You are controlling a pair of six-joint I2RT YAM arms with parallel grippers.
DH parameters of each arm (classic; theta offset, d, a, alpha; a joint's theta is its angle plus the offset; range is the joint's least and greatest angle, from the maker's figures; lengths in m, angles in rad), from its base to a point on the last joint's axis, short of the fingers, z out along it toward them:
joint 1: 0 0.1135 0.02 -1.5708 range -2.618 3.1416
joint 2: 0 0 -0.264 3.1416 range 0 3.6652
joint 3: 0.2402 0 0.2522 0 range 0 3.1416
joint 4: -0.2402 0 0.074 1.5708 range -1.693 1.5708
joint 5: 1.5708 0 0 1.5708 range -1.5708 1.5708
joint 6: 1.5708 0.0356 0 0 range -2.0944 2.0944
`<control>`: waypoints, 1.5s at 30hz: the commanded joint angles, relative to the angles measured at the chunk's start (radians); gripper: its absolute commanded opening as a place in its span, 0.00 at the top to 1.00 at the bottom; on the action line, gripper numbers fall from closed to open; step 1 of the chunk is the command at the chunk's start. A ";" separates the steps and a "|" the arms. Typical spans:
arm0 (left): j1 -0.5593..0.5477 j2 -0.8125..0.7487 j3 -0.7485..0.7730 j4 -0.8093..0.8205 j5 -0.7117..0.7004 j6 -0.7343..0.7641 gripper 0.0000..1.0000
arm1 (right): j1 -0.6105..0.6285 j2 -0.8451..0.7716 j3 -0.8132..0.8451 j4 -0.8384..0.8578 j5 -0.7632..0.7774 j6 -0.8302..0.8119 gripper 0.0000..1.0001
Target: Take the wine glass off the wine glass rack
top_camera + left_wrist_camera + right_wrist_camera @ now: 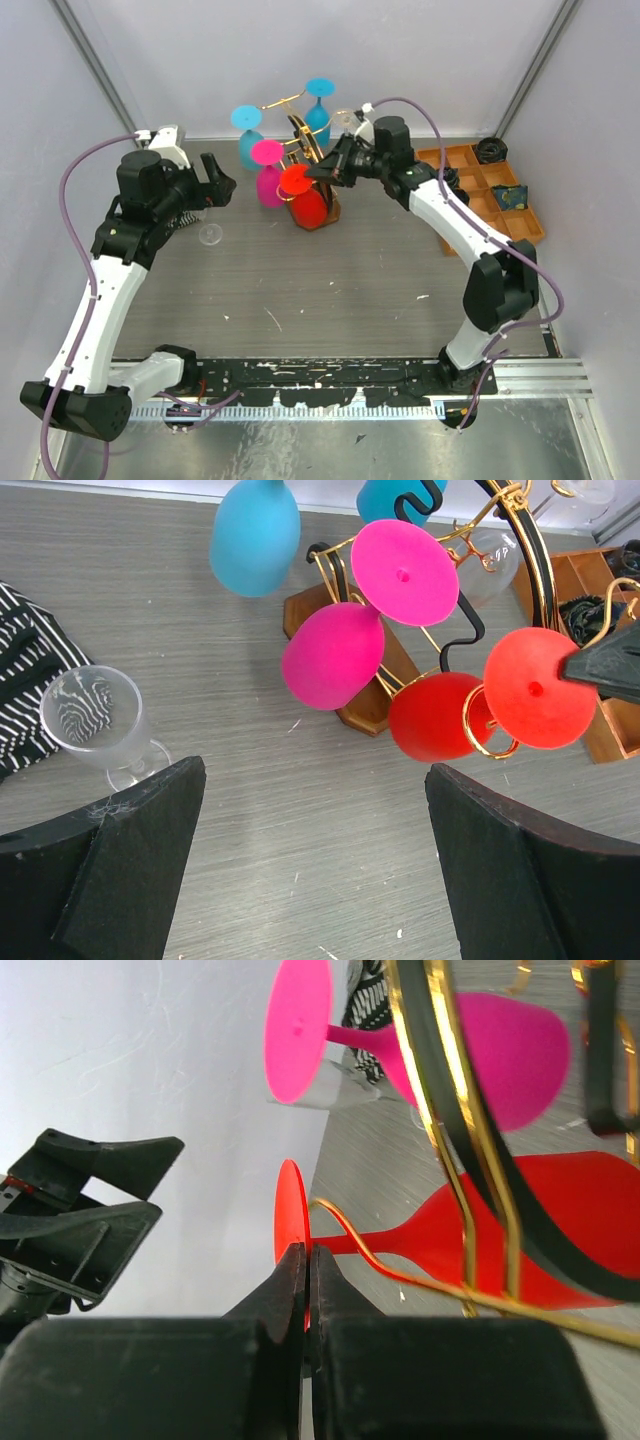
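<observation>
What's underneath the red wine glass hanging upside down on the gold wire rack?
Below the red wine glass lie the gold wire rack's brown wooden base and the grey table. Its bowl covers part of that base, so the spot directly beneath is hidden.

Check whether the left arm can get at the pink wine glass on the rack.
Probably yes: the open left gripper faces the pink wine glass with nothing between them; the clear glass stands off to one side.
</observation>
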 commanded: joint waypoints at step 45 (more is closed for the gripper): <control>-0.002 -0.072 -0.062 -0.012 0.015 0.017 0.02 | -0.131 0.224 -0.350 -0.870 1.686 -0.394 0.99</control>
